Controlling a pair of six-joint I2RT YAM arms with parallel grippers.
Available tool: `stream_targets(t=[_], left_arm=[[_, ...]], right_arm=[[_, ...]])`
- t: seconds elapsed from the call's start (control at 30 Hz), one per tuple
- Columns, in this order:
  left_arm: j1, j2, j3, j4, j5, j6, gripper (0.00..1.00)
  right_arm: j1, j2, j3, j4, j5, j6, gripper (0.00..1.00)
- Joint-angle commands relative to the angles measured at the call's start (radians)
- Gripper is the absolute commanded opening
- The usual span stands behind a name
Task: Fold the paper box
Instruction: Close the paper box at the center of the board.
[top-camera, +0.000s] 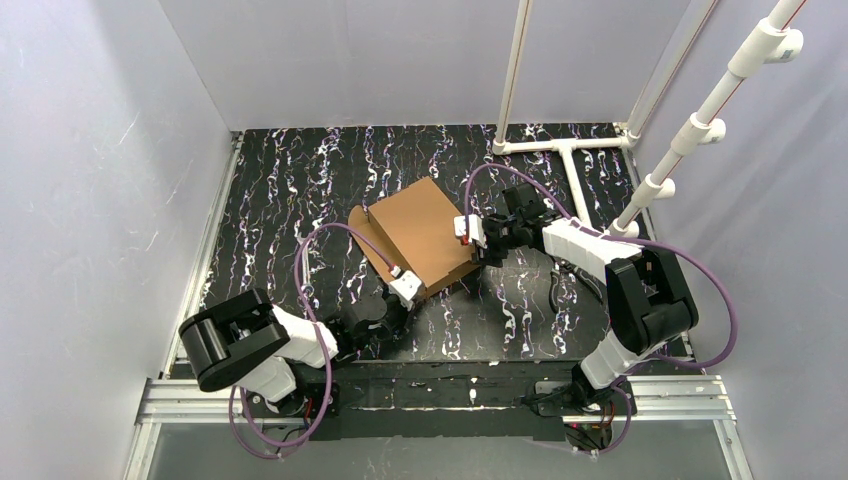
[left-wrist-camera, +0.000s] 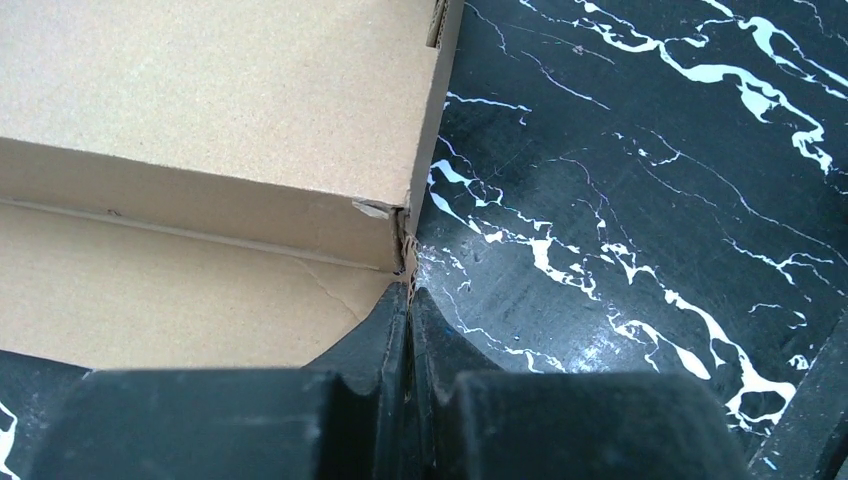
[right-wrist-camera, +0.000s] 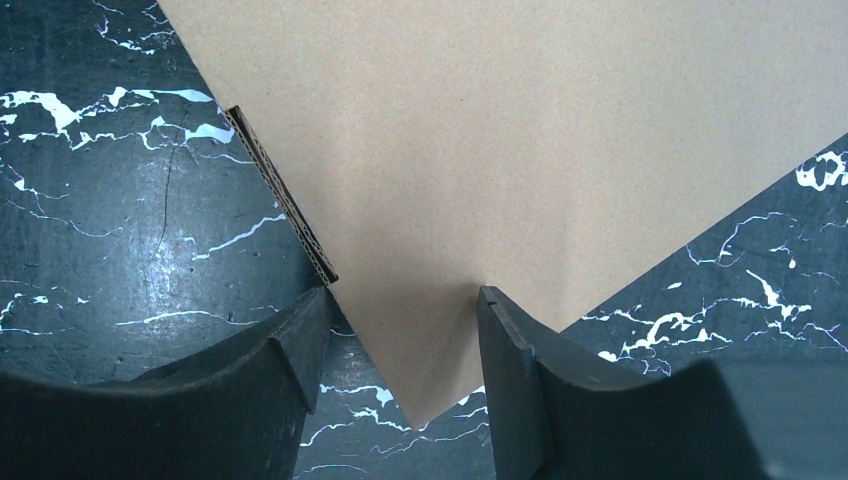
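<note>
Table (top-camera: 300, 180): We found a black surface veined with white, enclosed by pale walls.
Pipe frame (top-camera: 566, 147): We saw white tubing standing at the far right corner of the table, well apart from the box.
Paper box (top-camera: 425, 230): We found the brown corrugated box near the middle of the table, turned diagonally between the two grippers. It sat as a shallow closed form with its top panel flat.
Flap (top-camera: 360, 228): We noted a round-ended flap lying flat on the table at the box's left side.
Right arm (top-camera: 640, 295): We saw it reaching in from the right toward the box's right corner.
Left arm (top-camera: 240, 345): We saw it stretched low across the near edge toward the box's near corner.
Right gripper (right-wrist-camera: 405, 295): We found it released. Its fingers stood apart with a corner of the top panel between them, and one fingertip (right-wrist-camera: 318, 300) sat just beside the panel's corrugated edge.
Left gripper (left-wrist-camera: 410, 298): We found it clenched, its tips pressed together on the corrugated edge of the side wall at the box's near corner.
</note>
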Motion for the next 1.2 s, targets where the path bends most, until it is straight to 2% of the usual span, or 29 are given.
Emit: stream_targets(t=[0.0,0.37,0.8,1.17], left_arm=[[0.000,-0.036,0.006,0.003,-0.004,-0.098,0.00],[0.027,-0.057,0.042,-0.078,0.014,-0.161,0.00],[0.044,-0.067,0.078,-0.136,0.116,-0.128,0.00],[0.090,-0.107,0.105,-0.252,0.097,-0.137,0.00]], right_arm=[[0.004,0.037,0.013,-0.039,0.017,0.029,0.61],[0.006,0.042,0.013,-0.041,0.025,0.030,0.60],[0.007,0.049,0.015,-0.044,0.028,0.029,0.58],[0.010,0.053,0.017,-0.050,0.030,0.023,0.58]])
